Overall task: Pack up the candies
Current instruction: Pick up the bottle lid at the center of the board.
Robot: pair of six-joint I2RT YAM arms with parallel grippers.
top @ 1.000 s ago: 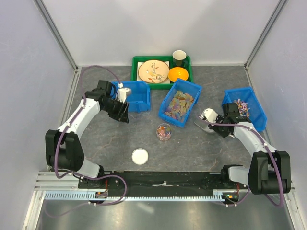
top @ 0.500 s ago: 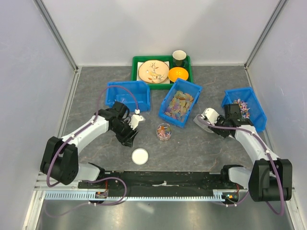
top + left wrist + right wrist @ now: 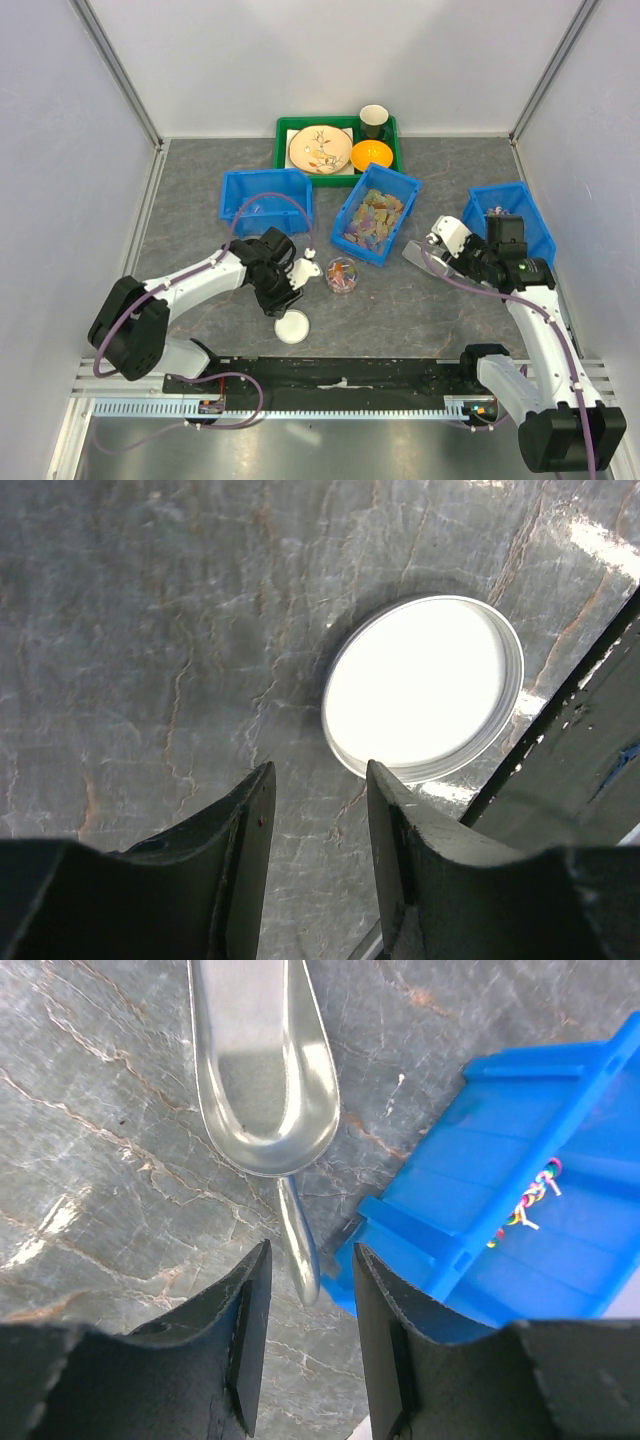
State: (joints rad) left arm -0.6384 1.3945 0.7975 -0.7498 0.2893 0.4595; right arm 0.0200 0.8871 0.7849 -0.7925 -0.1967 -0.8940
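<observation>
The candies (image 3: 532, 1202) are small bright wrapped sweets in the blue bin (image 3: 527, 215) at the right, mostly hidden by my right arm in the top view. More of them fill a small clear jar (image 3: 341, 275) at mid-table. A round white lid (image 3: 292, 326) (image 3: 423, 688) lies flat near the front edge. My left gripper (image 3: 283, 298) (image 3: 320, 775) hangs open just above and short of the lid, nothing between its fingers. A metal scoop (image 3: 414, 255) (image 3: 262, 1070) lies on the table. My right gripper (image 3: 445, 258) (image 3: 312, 1252) stands open behind its handle end.
A middle blue bin (image 3: 404, 185) holds flat pastel packets. Another blue bin (image 3: 267, 200) stands at the left. A green tray (image 3: 283, 128) at the back carries a plate, an orange bowl and a dark cup. The black base rail (image 3: 590, 780) runs close beside the lid.
My left arm swung from the left blue bin down to the white lid. My right gripper opened and drew back from the scoop, which stays on the table.
</observation>
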